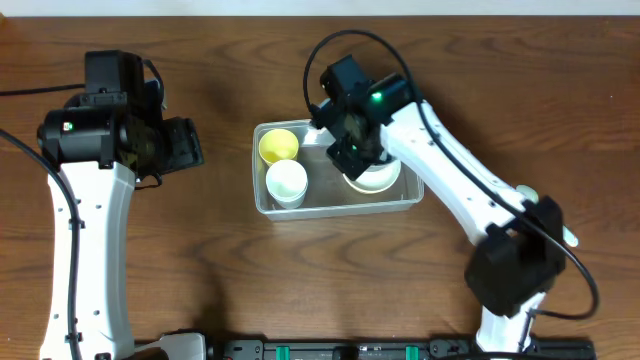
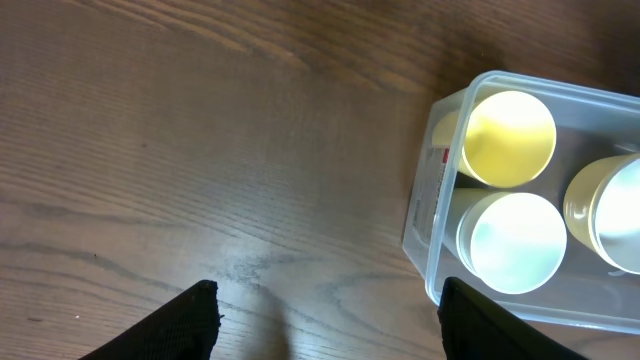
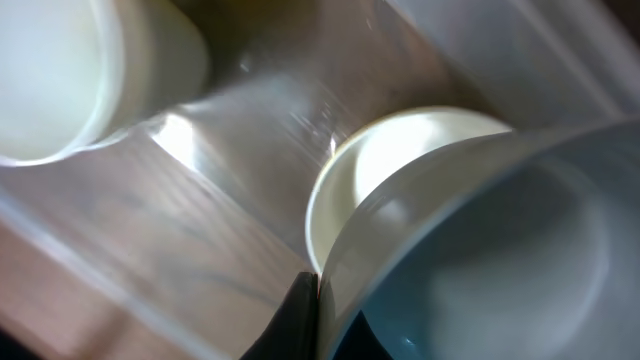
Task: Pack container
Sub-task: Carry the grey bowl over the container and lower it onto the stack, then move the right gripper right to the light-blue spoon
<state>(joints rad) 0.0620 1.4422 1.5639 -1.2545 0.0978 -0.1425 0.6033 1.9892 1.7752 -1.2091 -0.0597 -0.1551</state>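
Leftmost, the left gripper [image 2: 335, 318] hangs over the brown wooden table [image 1: 200, 260], well apart from the tub, its two black fingertips [image 2: 195, 320] spread wide with only bare wood between them. Just right of it, at the middle of the table, sits the clear rectangular plastic container with rounded corners and a rim [image 1: 335, 208]. A small sticker [image 2: 432, 190] with red and dark print clings to its left end wall, but the writing is too small to read. Inside that left end stand a yellow round cup [image 1: 278, 146] on the far side and a white round cup [image 1: 287, 180] on the near side, side by side and upright, mouths up. Further right, the right gripper [image 1: 355, 158] reaches down into the container's right half. In the right wrist view its fingers are closed on the rim of a pale grey-white bowl [image 3: 480, 250], one dark finger outside the wall and one inside. This bowl sits tilted directly above a cream-white bowl [image 3: 400, 160] that rests on the container floor.
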